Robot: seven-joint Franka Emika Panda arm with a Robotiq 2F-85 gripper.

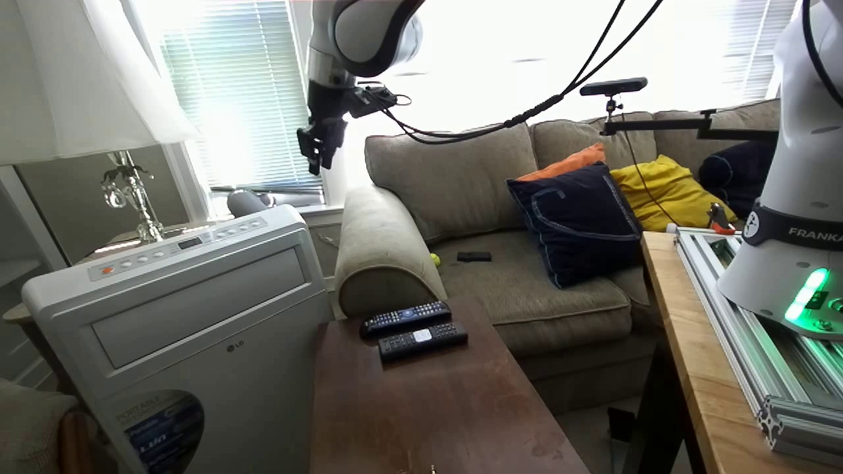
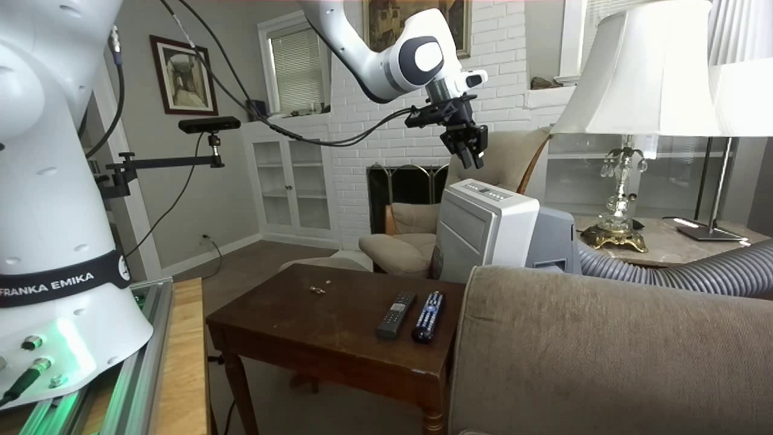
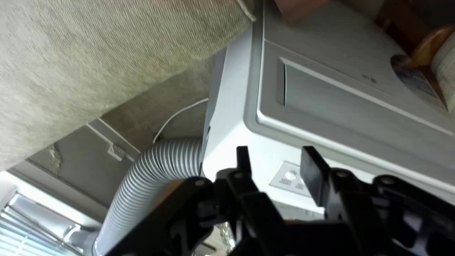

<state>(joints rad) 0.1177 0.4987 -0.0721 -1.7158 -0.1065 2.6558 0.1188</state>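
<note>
Nothing in hand, hovering with fingers parted near, and higher than, the portable air conditioner beside the sofa arm; showing no contact, apparently leaving any handling undone.

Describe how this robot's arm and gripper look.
The arm is white and rounded, with a dark grey ring around a white cap. A black band on its base reads FRANKA EMIKA in white, above a green light. Black cables, bundled partway, run toward the black, angular gripper with two narrow fingers.
</note>
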